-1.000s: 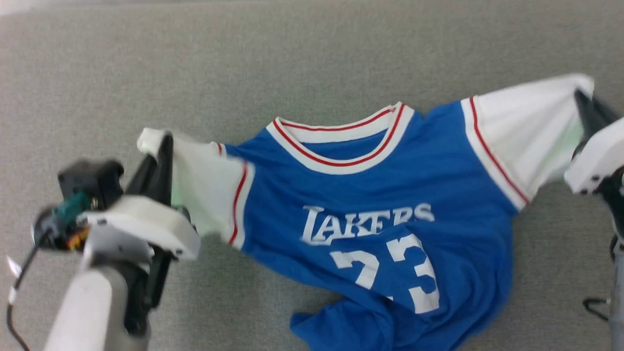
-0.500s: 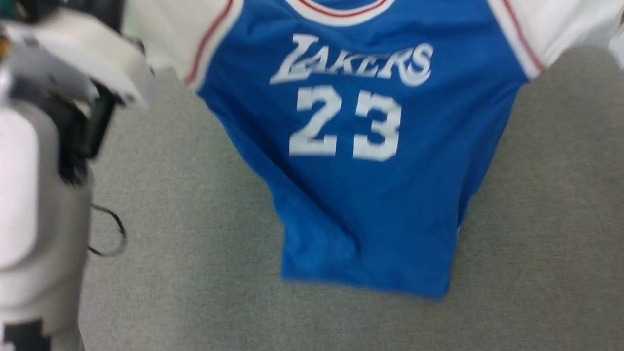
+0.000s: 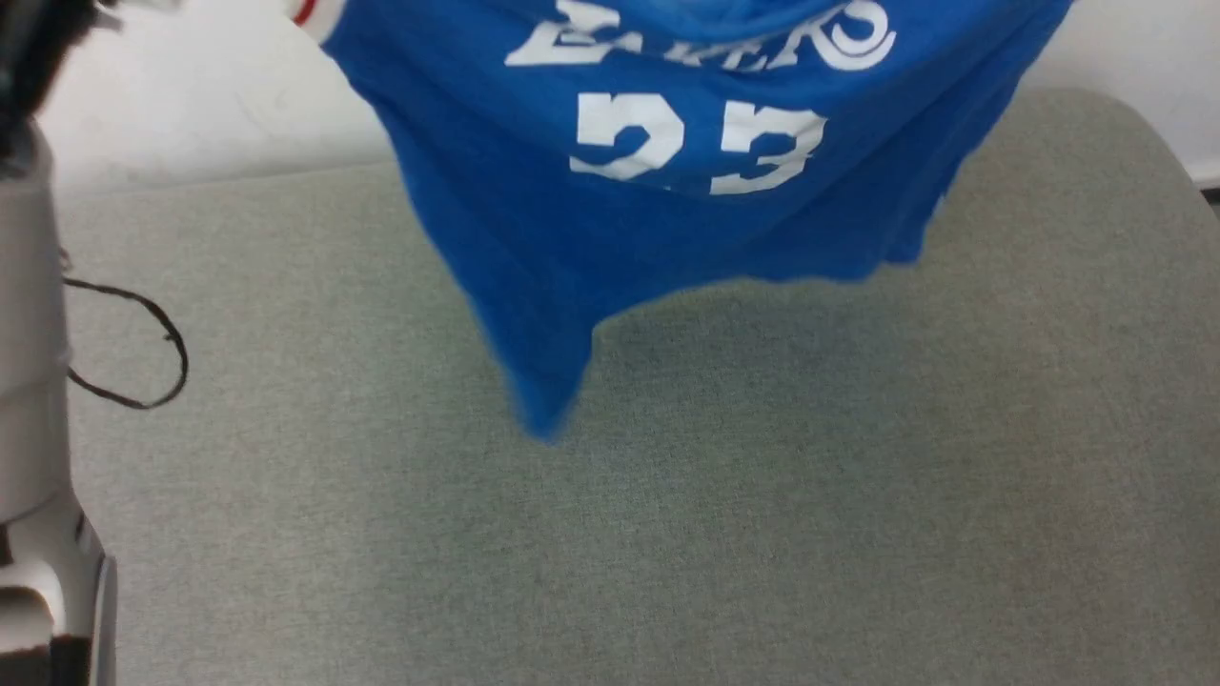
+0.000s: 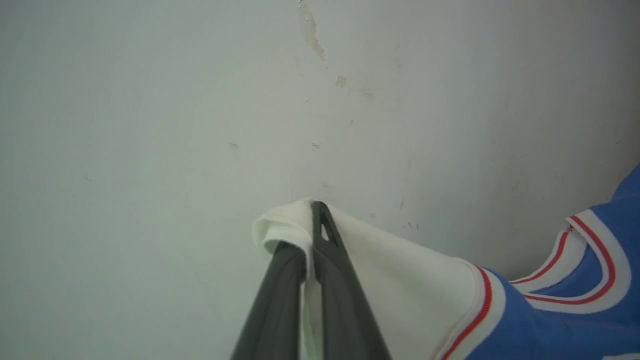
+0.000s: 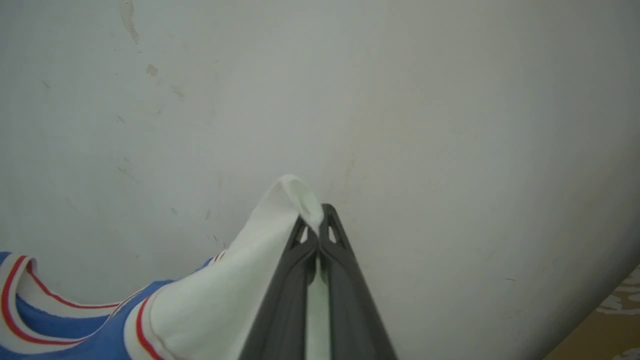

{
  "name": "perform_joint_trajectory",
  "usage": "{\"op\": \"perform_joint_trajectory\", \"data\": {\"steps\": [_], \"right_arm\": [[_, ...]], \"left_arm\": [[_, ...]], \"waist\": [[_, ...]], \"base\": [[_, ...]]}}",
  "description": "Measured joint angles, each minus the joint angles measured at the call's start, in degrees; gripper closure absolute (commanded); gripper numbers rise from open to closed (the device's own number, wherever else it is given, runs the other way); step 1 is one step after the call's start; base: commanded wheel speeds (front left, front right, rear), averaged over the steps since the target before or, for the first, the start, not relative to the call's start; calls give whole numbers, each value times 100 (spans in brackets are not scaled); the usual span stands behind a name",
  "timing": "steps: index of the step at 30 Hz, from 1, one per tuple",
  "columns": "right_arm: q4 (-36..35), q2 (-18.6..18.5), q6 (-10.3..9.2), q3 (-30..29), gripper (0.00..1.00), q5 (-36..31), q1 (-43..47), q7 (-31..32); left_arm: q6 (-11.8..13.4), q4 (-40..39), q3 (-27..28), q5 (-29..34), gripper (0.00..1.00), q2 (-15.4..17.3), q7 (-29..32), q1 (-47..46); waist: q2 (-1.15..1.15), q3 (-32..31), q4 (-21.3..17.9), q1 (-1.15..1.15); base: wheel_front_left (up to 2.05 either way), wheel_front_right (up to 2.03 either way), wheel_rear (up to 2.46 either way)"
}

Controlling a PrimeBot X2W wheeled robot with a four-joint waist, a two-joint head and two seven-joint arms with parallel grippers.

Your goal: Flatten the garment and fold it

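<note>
The garment (image 3: 667,191), a royal-blue jersey with white "23" print, hangs in the air above the grey surface (image 3: 667,534); its hem dangles free with one corner drooping lowest. In the left wrist view my left gripper (image 4: 312,220) is shut on a white sleeve (image 4: 400,270) of the garment, with the red-and-white striped collar (image 4: 590,270) to the right. My right gripper (image 5: 320,220) is shut on the other white sleeve (image 5: 240,280) in the right wrist view, the collar (image 5: 20,310) at lower left. Both point towards a pale wall.
My left arm's pale forearm (image 3: 29,381) runs down the head view's left edge, with a black cable loop (image 3: 143,353) beside it. A white wall (image 3: 191,95) rises behind the grey surface, whose rounded corner (image 3: 1144,133) lies at upper right.
The garment has been lifted off the grey surface by both sleeves and now hangs free. The head view has shifted, so its sleeves and collar have left the top of that view.
</note>
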Motion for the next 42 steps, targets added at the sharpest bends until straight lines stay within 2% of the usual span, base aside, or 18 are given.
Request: {"op": "perform_joint_trajectory", "data": {"steps": [4,7,12,15,21,24,26,33,42], "right_arm": [[290,87,0,22,100,-92,-392,143],[506,80,0,99,100,-321,-793,70],[1007,127,0,1,100,-789,-1713,-427],[1345,241,0,9,100,-1070,-2279,-850],[1958,330,1,269,100,-1427,-3013,-1451],[2219,258,1,402,100,-1535,-3306,-1719],[2360,210,1,481,100,-1541,-3451,-1857],[2781,-91,1,786,100,-1413,-3463,-2180],[2795,-328,1,1413,100,-777,-2912,-2396]], "left_arm": [[201,129,29,-49,100,-13,313,-329],[319,272,-12,110,100,-70,186,-821],[578,740,-45,446,100,-389,-770,-1964],[608,1165,-105,568,100,-580,-1425,-2520],[766,1838,-92,710,100,-687,-2297,-3189],[853,2042,-11,714,100,-695,-2665,-3484],[842,2207,22,711,100,-675,-2907,-3663],[436,2640,22,572,100,-605,-3505,-3705],[-25,2894,56,208,100,-453,-3740,-3132]], "waist": [[0,250,-63,1],[0,519,-100,2],[0,1078,-130,3],[0,1427,-130,3],[0,2044,-86,4],[0,2298,-50,3],[0,2454,-23,2],[0,2942,86,2],[0,3212,290,2]], "base": [[0,0,0],[0,0,0],[0,0,0],[0,0,0],[0,0,0],[0,0,0],[0,0,0],[0,0,0],[0,0,0]]}}
